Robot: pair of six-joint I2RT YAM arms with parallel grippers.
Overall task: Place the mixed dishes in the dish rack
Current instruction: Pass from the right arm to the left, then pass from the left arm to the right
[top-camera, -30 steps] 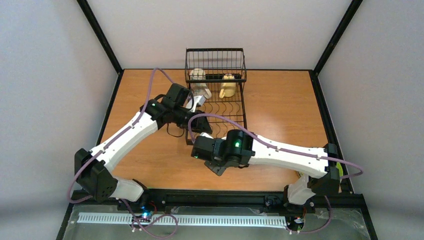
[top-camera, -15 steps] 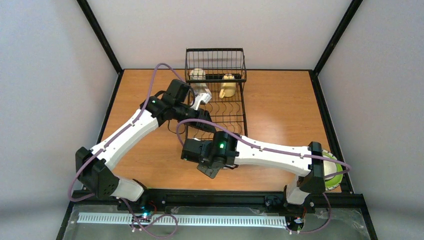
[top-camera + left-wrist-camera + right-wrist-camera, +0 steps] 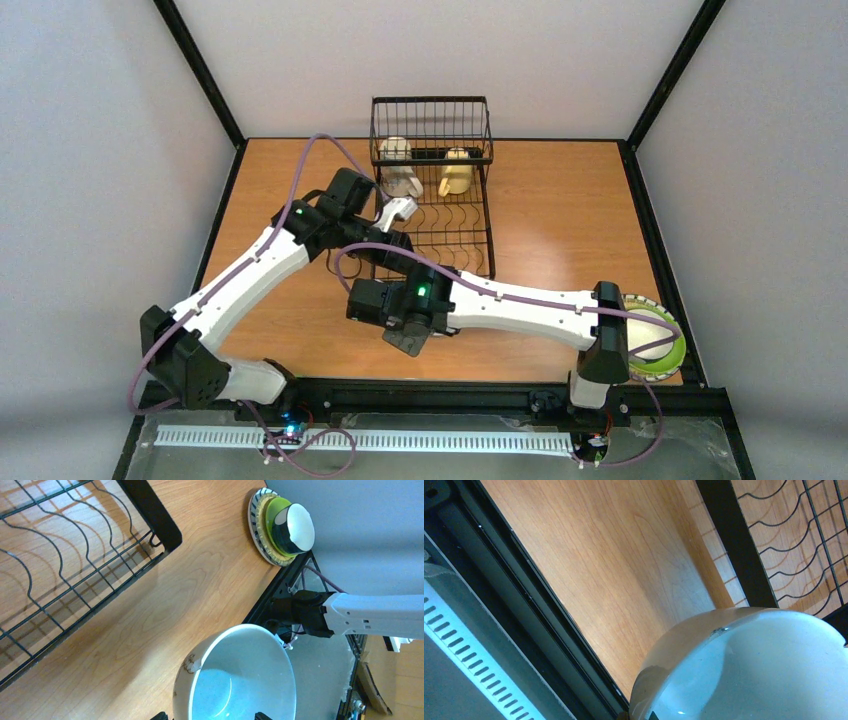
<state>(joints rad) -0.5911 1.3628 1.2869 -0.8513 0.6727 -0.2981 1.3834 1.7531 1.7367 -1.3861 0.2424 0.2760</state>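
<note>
Crossing above the orange wooden table [image 3: 560, 215], both arms crowd the black wire dish rack [image 3: 440, 215]; the left gripper [image 3: 207, 715] is open and the right gripper [image 3: 649, 716] clamps a white bowl [image 3: 235, 680] at its rim.

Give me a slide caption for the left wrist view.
White bowl held above the wooden table, dish rack corner at left, stacked dishes beyond.

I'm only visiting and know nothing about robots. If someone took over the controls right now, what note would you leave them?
Left gripper: open around the white bowl's rim, at the dish rack's left side.
Right gripper: shut on the pale bowl's rim.
Done: white mug and cream-yellow mug are in the rack's tall end.
Left: both bowls, plus the lime-green plate and the dishes stacked with it.
</note>
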